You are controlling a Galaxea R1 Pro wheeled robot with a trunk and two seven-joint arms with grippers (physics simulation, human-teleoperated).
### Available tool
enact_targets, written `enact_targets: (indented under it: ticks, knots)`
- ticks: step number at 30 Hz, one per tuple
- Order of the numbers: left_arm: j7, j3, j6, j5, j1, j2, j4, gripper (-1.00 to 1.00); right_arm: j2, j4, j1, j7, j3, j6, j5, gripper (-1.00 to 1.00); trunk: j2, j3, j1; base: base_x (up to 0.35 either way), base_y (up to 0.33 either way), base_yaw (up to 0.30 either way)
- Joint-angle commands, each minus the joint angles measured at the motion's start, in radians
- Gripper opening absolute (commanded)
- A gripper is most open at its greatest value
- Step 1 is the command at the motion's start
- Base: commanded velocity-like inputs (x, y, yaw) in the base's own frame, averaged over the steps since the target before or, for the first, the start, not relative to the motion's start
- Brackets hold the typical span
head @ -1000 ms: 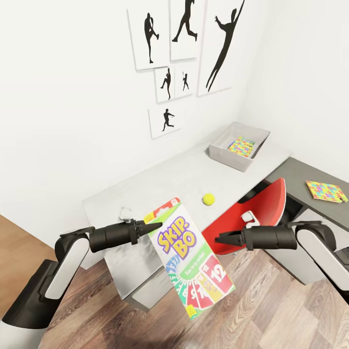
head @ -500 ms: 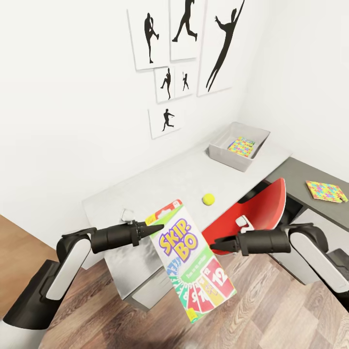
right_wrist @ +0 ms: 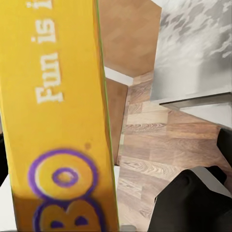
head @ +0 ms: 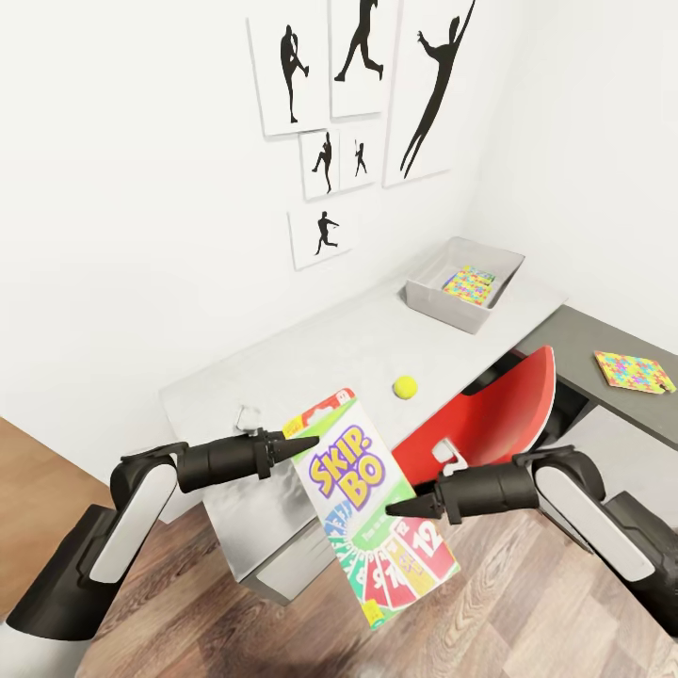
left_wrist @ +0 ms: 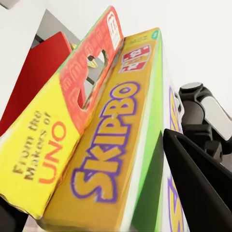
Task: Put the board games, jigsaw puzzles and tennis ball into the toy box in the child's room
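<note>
From the head camera I see the white-topped table (head: 320, 353) running from lower left toward the upper right of the frame. On it, at the far upper-right end, sits the grey toy box (head: 463, 282). A tennis ball (head: 405, 386) lies near the table's front edge, around mid-frame. At the right edge of the frame, a lower dark grey-topped cabinet (head: 574, 348) carries a colourful jigsaw puzzle (head: 633, 370), lying flat.

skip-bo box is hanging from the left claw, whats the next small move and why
Probably bring the right claw in onto the free right edge of the Skip-Bo box. The left claw pinches only its upper left edge, so the box hangs tilted over the floor, short of the toy box. The right claw's tips sit at that edge; a second grip should steady it.
</note>
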Motion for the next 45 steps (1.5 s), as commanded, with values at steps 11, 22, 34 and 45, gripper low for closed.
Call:
enact_targets:
  ticks: [11, 22, 34, 45]
  knots:
    - [0.001, -0.001, 0.005, 0.005, -0.001, 0.001, 0.0, -1.0, 0.007, 0.004, -0.001, 0.005, 0.015, 0.002, 0.004, 1.0, -0.002, -0.002, 0.001, 0.0, 0.0, 0.0]
    - [0.001, -0.001, 0.005, 0.005, -0.001, 0.001, 0.0, -1.0, 0.016, 0.006, -0.001, 0.004, 0.017, 0.002, 0.004, -1.0, -0.002, -0.002, 0.001, 0.0, 0.0, 0.0]
    - [0.001, -0.002, 0.005, 0.005, -0.001, 0.001, 0.0, -1.0, 0.017, 0.006, -0.002, 0.004, 0.014, 0.002, 0.004, -1.0, -0.002, -0.002, 0.001, 0.0, 0.0, 0.0]
    - [0.001, -0.002, 0.005, 0.005, -0.001, 0.001, 0.0, -1.0, 0.017, 0.005, -0.002, 0.004, 0.013, 0.002, 0.004, -1.0, -0.002, -0.002, 0.001, 0.0, 0.0, 0.0]
